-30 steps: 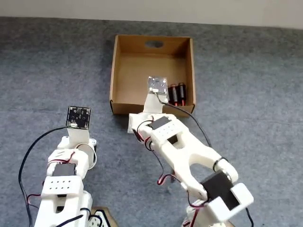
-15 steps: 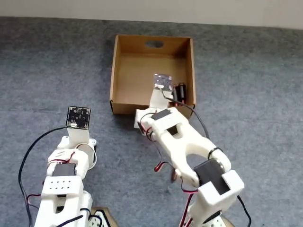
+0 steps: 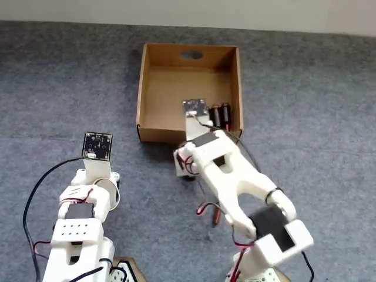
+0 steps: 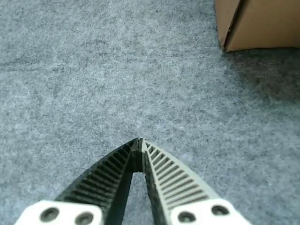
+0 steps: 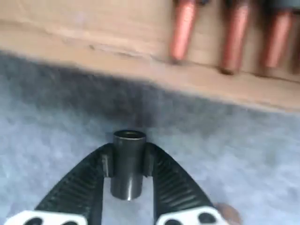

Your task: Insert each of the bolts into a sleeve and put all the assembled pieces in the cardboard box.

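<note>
Firmly, right claw pinches a dark sleeve (left claw closed).

my left arm and right arm: white shells, black servos, red-black cables; left pincer ribbed, half black, half pale.

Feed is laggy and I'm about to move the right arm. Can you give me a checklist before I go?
1. Right gripper hold on sleeve: ok, clamped between both fingers.
2. Sleeve filled: not ok, its open end looks hollow.
3. Left gripper free: ok, shut on nothing, over the carpet.
4. Cardboard box space: ok, the assembled pieces lie along one wall.
5. Sleeve clear of box: ok, it is outside the near wall.
</note>
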Robot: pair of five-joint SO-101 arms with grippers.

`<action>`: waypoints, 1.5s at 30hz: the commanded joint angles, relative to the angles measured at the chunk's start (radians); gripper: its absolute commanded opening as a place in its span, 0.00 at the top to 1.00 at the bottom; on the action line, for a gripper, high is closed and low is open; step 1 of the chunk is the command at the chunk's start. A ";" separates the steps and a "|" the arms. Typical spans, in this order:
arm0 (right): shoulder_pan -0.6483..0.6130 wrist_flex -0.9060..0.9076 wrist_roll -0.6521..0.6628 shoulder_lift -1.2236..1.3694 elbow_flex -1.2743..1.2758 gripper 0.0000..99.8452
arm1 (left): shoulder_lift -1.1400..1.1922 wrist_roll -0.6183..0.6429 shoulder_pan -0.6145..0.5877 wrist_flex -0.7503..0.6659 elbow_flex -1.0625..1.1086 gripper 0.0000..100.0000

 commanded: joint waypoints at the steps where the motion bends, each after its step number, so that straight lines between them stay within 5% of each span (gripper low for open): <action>1: 0.082 0.088 0.084 -0.214 0.024 1.00 | -0.008 -0.009 0.013 -0.018 -0.007 0.99; 8: 0.426 0.133 0.313 -0.470 0.119 0.99 | -0.008 -0.009 0.013 -0.018 -0.007 0.99; 14: 0.618 0.133 0.517 -0.433 0.269 0.99 | -0.008 -0.009 0.013 -0.018 -0.007 0.99; 19: 0.634 0.140 0.569 -0.360 0.323 0.98 | -0.008 -0.009 0.013 -0.018 -0.007 0.99; 26: 0.634 0.213 0.571 -0.343 0.286 0.80 | -0.008 -0.009 0.013 -0.018 -0.007 0.99; 32: 0.634 0.311 0.660 -0.337 0.240 0.81 | -0.008 -0.009 0.013 -0.018 -0.007 0.99; 45: 0.719 0.217 0.773 -0.334 0.318 0.81 | -0.008 -0.009 0.013 -0.018 -0.005 0.99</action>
